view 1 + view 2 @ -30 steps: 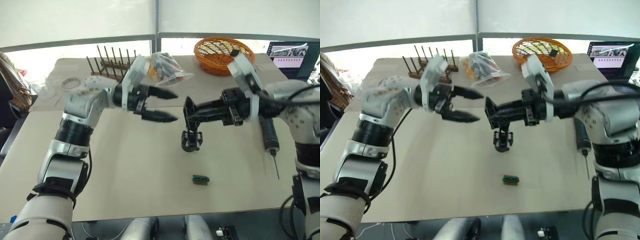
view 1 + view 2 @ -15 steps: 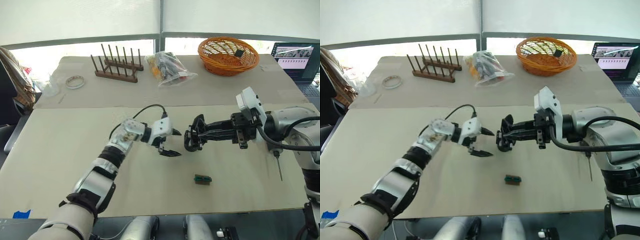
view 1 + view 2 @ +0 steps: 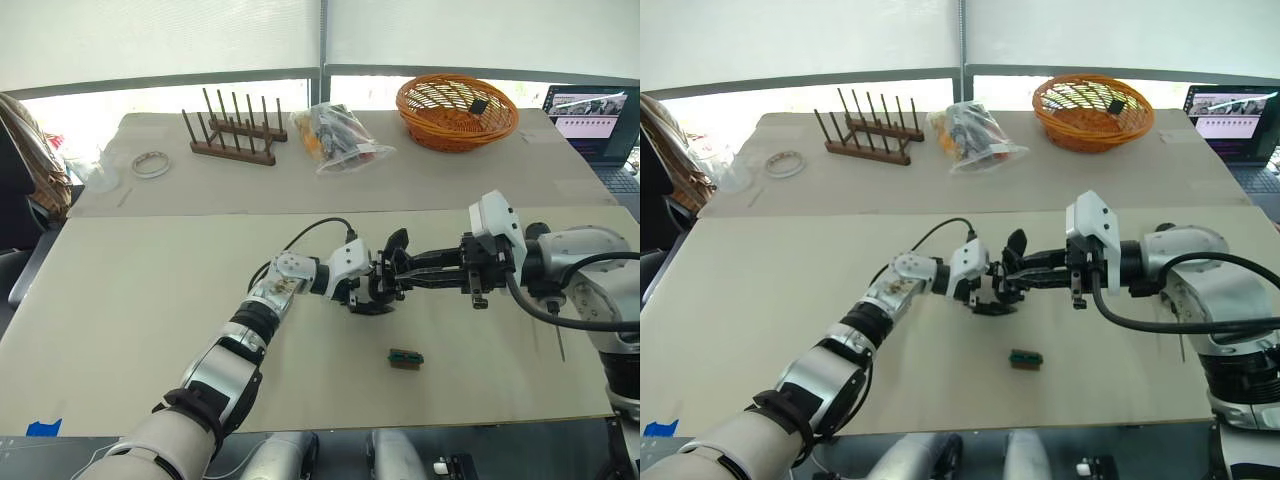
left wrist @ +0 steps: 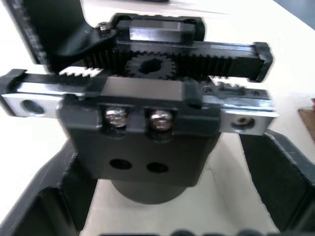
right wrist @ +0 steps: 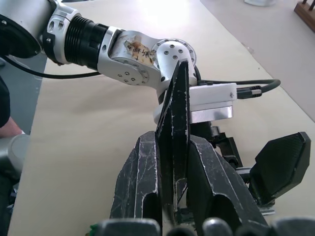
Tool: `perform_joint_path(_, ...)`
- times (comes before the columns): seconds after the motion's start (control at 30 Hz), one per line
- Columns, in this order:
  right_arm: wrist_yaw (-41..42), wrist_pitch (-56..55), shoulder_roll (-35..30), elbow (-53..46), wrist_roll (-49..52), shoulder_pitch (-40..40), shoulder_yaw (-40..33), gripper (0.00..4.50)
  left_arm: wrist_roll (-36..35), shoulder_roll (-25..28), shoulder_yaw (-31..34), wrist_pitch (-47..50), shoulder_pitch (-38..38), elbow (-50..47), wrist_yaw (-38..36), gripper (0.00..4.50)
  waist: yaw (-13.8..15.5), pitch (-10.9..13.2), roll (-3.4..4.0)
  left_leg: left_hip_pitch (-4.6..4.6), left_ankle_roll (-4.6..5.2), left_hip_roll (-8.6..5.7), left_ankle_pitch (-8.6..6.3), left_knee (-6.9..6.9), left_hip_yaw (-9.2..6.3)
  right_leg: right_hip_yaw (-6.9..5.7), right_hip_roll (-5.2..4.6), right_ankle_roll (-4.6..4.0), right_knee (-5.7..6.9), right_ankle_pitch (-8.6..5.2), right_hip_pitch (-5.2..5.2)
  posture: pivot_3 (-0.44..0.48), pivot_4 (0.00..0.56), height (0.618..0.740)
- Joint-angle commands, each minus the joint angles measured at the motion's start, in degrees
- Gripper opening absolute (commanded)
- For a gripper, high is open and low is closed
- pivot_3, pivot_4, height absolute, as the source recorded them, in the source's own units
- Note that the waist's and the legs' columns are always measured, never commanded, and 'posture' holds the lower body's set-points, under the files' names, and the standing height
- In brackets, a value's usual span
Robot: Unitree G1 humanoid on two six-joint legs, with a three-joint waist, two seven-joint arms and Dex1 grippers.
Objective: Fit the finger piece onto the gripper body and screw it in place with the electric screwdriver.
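Both end effectors [image 3: 992,297] [image 3: 1018,272] at the gripper body [image 3: 1000,290], mid-table [image 3: 790,300].

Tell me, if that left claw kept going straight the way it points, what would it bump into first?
Most likely the gripper body: it sits right in front of the left claw, between its open fingers. Just behind it comes the right claw, clamped on the finger piece. How much gap is left is hard to judge.

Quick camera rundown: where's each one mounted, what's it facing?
Left eye, right eye: head stereo pair, looking down over the table; both arms show.
Left wrist: on the left arm, close on the gripper body; open left gripper.
Right wrist: on the right arm, along the right gripper shut on the finger piece.
Shared: the gripper body.
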Motion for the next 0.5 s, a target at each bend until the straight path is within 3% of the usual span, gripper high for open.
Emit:
perform_joint_path(0.03,0.73,-5.29,1.72,2.43,-1.64,-1.64,0.31,0.33,1.93,-0.24,-0.24,-3.6,-1.5,1.24,0.42,2.3,0.01,0.0,0.0,0.0,0.0,0.0,0.0,0.0,0.0,0.0,0.0,0.0,0.0,0.0,0.0,0.0,0.15,0.74)
perform_joint_path(0.5,8.79,-20.73,7.12,17.81,-8.28,-4.29,4.79,0.33,3.68,-1.74,0.87,-5.04,-2.78,5.26,1.49,2.31,0.16,-0.01,0.0,0.06,0.02,-0.08,0.01,0.13,-0.01,-0.08,0.19,0.0,0.01,0.0,0.07,0.0,0.15,0.74)
